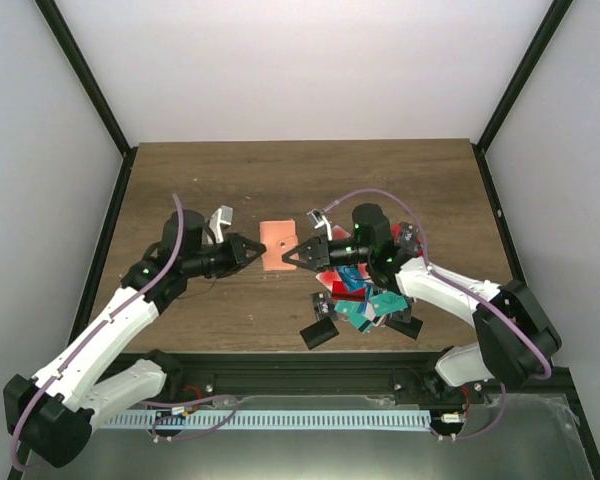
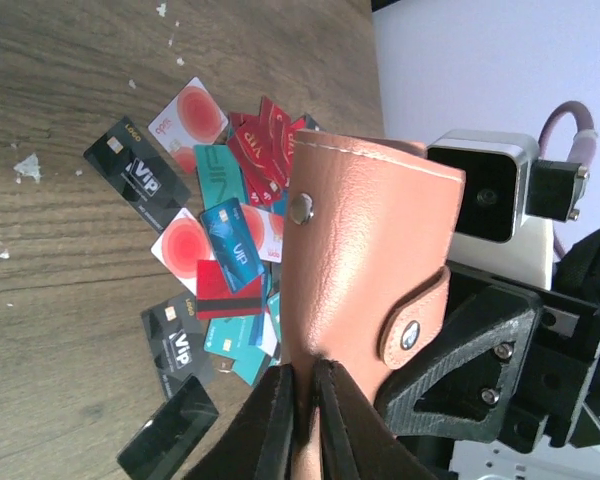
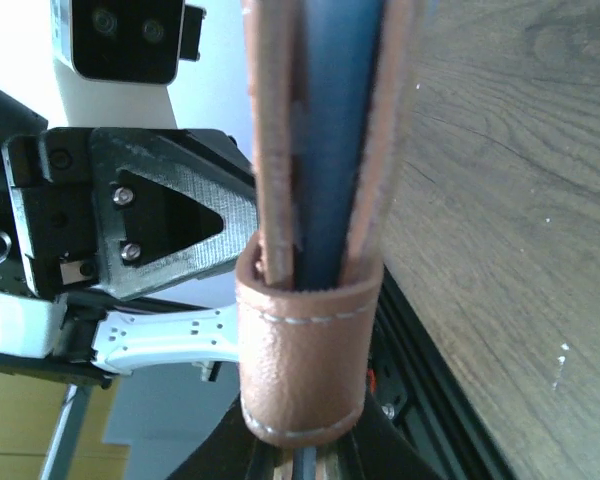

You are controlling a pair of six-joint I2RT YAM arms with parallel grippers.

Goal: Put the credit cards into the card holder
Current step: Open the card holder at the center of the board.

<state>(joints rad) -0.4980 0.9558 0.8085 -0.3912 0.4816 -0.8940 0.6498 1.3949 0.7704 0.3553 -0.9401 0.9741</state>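
The salmon-brown card holder (image 1: 278, 245) hangs above the table's middle, folded, held from both sides. My left gripper (image 1: 257, 250) is shut on its left edge; in the left wrist view the dark fingertips (image 2: 285, 420) pinch the leather (image 2: 360, 250) between them. My right gripper (image 1: 288, 255) is shut on the opposite edge, where the snap strap (image 3: 305, 360) wraps round the holder just ahead of its jaws. A bluish pocket (image 3: 330, 130) shows between the leather flaps. The credit cards (image 1: 360, 295) lie in a loose red, teal, blue and black heap (image 2: 225, 240) on the table under the right arm.
A black card (image 1: 319, 333) lies apart at the heap's near left, another (image 1: 405, 325) at its near right. Black frame posts (image 1: 110, 130) run along both table sides. The table's front rail (image 1: 310, 365) is just in front of the heap.
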